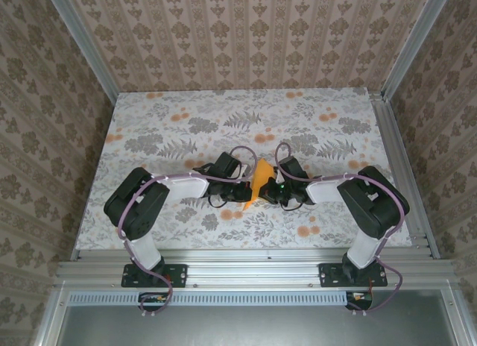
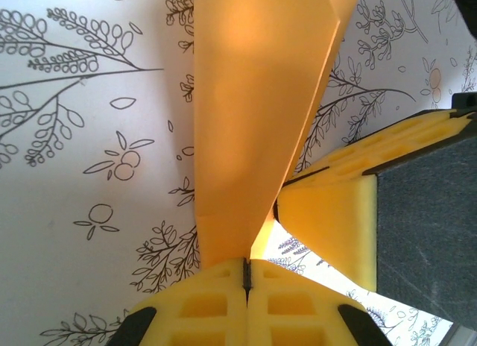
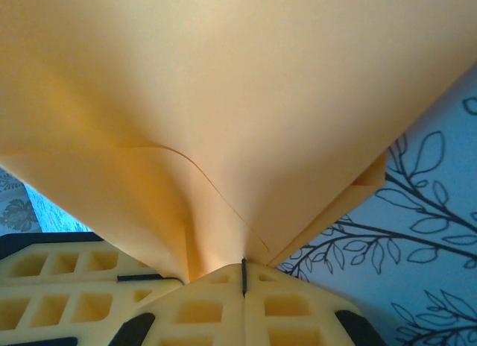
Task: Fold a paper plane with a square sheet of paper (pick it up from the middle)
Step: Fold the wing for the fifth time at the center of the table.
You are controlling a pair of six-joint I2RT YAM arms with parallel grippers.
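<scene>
The square sheet of paper (image 1: 260, 179) is bright orange and folded into a narrow pointed wedge, much like a paper plane. It stands upright between both grippers at the near middle of the table. My left gripper (image 1: 246, 191) is shut on its lower edge; in the left wrist view the paper (image 2: 253, 122) rises from the closed tips of the left gripper (image 2: 246, 268). My right gripper (image 1: 270, 194) pinches the same end from the other side. In the right wrist view the paper (image 3: 238, 100) spreads out above the right gripper (image 3: 244, 270). The two grippers' yellow fingers (image 2: 335, 212) nearly touch.
A grey floral cloth (image 1: 223, 122) covers the table. Aluminium rails run along the right side (image 1: 399, 167) and the near edge (image 1: 253, 268). Patterned walls close in the back and both sides. Open cloth lies behind and to either side of the grippers.
</scene>
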